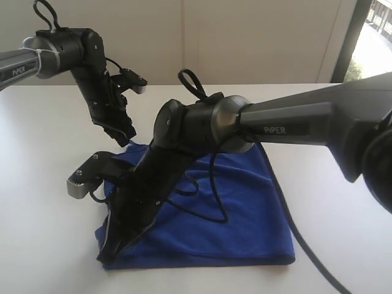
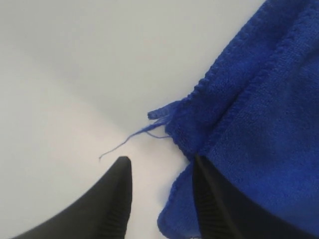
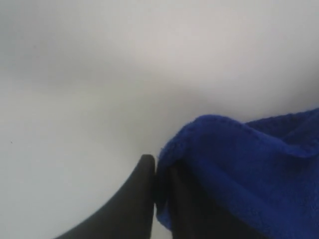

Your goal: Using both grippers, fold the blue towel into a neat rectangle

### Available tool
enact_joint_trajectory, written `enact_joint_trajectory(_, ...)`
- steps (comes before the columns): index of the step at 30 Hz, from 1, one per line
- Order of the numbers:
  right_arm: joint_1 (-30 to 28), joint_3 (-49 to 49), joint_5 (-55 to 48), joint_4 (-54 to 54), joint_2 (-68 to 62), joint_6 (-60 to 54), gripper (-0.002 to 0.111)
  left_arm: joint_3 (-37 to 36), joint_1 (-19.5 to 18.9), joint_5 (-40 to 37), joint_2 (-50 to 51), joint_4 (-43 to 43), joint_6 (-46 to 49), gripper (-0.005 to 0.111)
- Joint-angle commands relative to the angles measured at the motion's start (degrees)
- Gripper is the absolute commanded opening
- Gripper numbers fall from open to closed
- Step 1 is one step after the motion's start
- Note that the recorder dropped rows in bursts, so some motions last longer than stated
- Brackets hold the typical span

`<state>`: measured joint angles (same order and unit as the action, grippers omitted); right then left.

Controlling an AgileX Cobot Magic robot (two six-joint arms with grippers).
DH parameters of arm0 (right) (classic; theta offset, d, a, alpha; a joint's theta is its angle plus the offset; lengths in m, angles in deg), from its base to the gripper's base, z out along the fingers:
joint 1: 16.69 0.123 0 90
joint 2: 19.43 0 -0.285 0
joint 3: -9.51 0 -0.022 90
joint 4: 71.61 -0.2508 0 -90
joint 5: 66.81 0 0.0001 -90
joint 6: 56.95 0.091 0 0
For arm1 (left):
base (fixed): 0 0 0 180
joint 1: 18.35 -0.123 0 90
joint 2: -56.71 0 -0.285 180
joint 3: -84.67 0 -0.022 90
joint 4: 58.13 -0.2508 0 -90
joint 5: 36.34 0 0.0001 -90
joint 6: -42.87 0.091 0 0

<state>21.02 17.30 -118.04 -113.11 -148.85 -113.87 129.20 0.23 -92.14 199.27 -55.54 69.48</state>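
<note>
The blue towel (image 1: 233, 208) lies folded on the white table. My left gripper (image 1: 124, 136) points down at the towel's far left corner. In the left wrist view the left gripper (image 2: 159, 162) is open: one finger stands over bare table, the other sits against the towel (image 2: 259, 114) at a seam between layers, with some towel edge between the two. A loose thread (image 2: 124, 142) trails from that corner. My right arm reaches across to the near left corner, where the right gripper (image 1: 105, 257) is low. Seen from the right wrist, the right gripper (image 3: 159, 163) pinches a fold of towel (image 3: 239, 154).
The white table (image 1: 49, 122) runs back to a pale wall. A black cable (image 1: 214, 196) from the right arm loops over the towel. The right arm's grey camera block (image 1: 79, 184) juts out left of the towel. A window (image 1: 373, 37) is at the far right.
</note>
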Motion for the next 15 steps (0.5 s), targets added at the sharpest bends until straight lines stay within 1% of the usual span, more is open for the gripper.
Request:
enact_joint_trajectory(1,0.5,0.22,1.41,-1.65,0.09,-0.79,0.035,-0.05,-0.86,-1.45,-0.31,0.1,-1.18,0.046)
enact_joint_trajectory(3,0.5,0.22,1.41,-1.65,0.09,-0.92,0.053,-0.05,-1.1,-1.85,-0.31,0.1,-1.18,0.046)
enact_joint_trajectory(4,0.5,0.49,1.01,-1.65,0.22,-0.92,0.058,-0.05,-1.2,-2.12,-0.31,0.1,-1.18,0.046)
enact_joint_trajectory(7,0.5,1.64,-1.45,-0.68,1.58,-0.92,0.058,-0.05,-1.39,-2.94,-0.31,-0.51,-1.18,0.046)
enact_joint_trajectory(13,-0.14,3.24,-2.1,0.92,7.72,-0.8,0.058,-0.05,-1.39,-2.92,-1.71,-2.59,-1.33,0.046)
enact_joint_trajectory(14,-0.49,3.24,-2.1,1.63,8.85,-0.27,0.057,-0.05,-1.39,-2.92,-2.15,-2.59,-1.33,0.046)
enact_joint_trajectory(15,-1.15,3.24,-2.1,3.68,9.87,1.51,0.053,-0.05,-1.39,-2.92,-2.54,-2.59,-1.33,0.046)
